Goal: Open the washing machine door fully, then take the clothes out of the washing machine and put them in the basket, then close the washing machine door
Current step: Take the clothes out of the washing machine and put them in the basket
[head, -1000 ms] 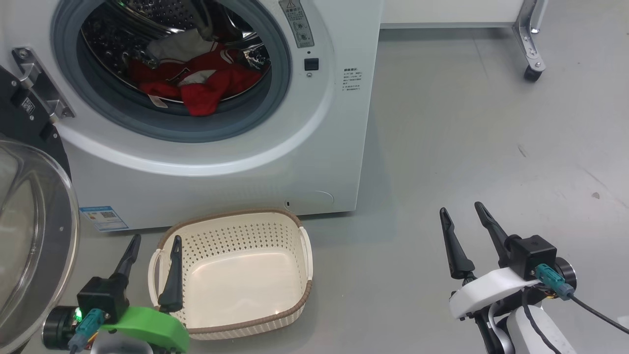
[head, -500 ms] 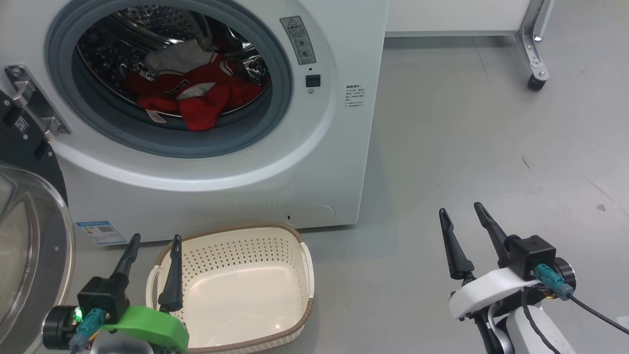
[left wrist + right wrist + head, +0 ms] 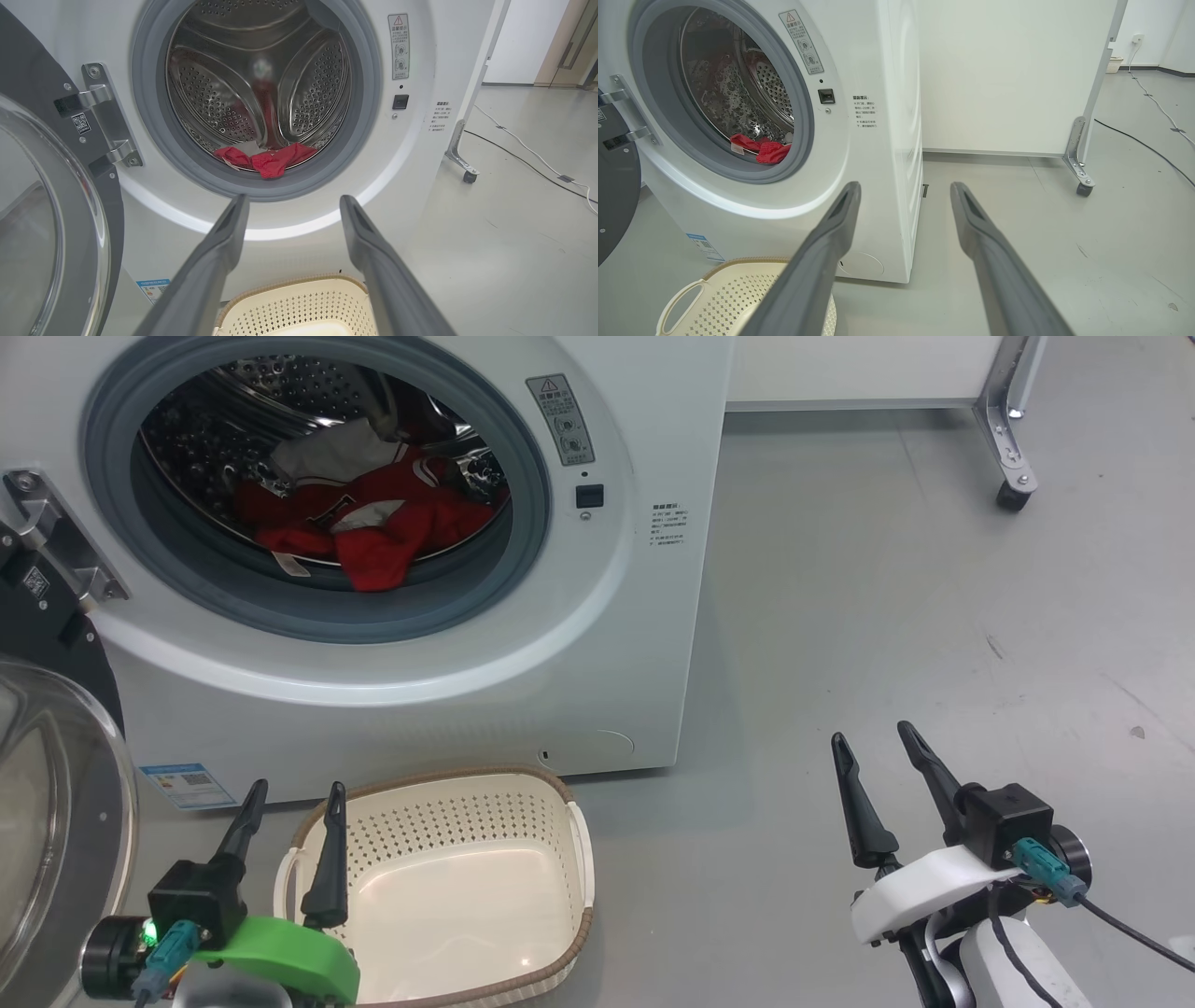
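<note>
The white washing machine (image 3: 597,644) stands with its door (image 3: 47,821) swung wide to the left, black rim and glass bowl facing me. Red clothes (image 3: 373,527) lie in a heap at the bottom of the steel drum, also seen as clothes (image 3: 268,161) and clothes (image 3: 762,148). The cream basket (image 3: 577,859) sits on the floor in front of the machine with nothing in it. My left gripper (image 3: 297,789) hovers open over the basket's left rim; left gripper (image 3: 294,199) points at the drum opening. My right gripper (image 3: 870,733) is open over bare floor right of the machine.
A white panel on a metal leg with a caster (image 3: 1013,490) stands behind and to the right of the machine. A cable (image 3: 528,154) runs across the grey floor (image 3: 934,644) further right. The open door takes up the left side.
The head camera has shifted slightly, so the machine and basket sit a little lower in the picture. Both grippers stay open in the same places.
</note>
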You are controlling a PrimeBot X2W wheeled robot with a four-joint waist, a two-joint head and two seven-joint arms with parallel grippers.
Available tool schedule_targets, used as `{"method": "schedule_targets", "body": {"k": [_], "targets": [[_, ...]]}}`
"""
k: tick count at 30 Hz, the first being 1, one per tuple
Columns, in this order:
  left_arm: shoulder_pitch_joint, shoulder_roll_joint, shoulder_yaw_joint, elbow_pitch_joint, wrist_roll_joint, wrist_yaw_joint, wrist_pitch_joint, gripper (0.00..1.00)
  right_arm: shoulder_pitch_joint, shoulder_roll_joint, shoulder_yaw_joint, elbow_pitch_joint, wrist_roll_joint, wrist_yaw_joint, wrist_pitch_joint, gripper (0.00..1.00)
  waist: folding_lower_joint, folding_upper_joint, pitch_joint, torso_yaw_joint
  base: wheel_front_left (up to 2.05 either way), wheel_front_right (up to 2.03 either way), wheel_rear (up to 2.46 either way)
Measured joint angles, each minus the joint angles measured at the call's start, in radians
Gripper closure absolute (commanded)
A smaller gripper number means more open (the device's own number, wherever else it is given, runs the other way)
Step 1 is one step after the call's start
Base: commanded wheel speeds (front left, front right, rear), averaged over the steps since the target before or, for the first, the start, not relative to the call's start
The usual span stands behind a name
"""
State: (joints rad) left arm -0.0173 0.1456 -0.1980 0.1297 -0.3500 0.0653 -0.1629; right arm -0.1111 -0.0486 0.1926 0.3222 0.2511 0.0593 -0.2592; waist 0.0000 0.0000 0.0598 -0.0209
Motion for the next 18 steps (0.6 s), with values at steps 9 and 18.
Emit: {"method": "schedule_targets", "body": {"k": [9, 18], "targets": [[0.0, 0.0, -0.006, -0.006, 0.0, 0.0, 0.009, 0.0, 0.0, 0.0, 0.002, -0.002, 0.002, 0.0, 0.0, 0.0, 0.0, 0.0, 0.007, -0.001, 0.0, 0.0, 0.0], [-0.012, -0.003, -0.034, 0.013, 0.0, -0.007, 0.039, 0.0, -0.004, 0.0, 0.001, -0.021, -0.002, 0.0, 0.0, 0.0, 0.0, 0.0, 0.052, -0.004, 0.0, 0.0, 0.0]]}}
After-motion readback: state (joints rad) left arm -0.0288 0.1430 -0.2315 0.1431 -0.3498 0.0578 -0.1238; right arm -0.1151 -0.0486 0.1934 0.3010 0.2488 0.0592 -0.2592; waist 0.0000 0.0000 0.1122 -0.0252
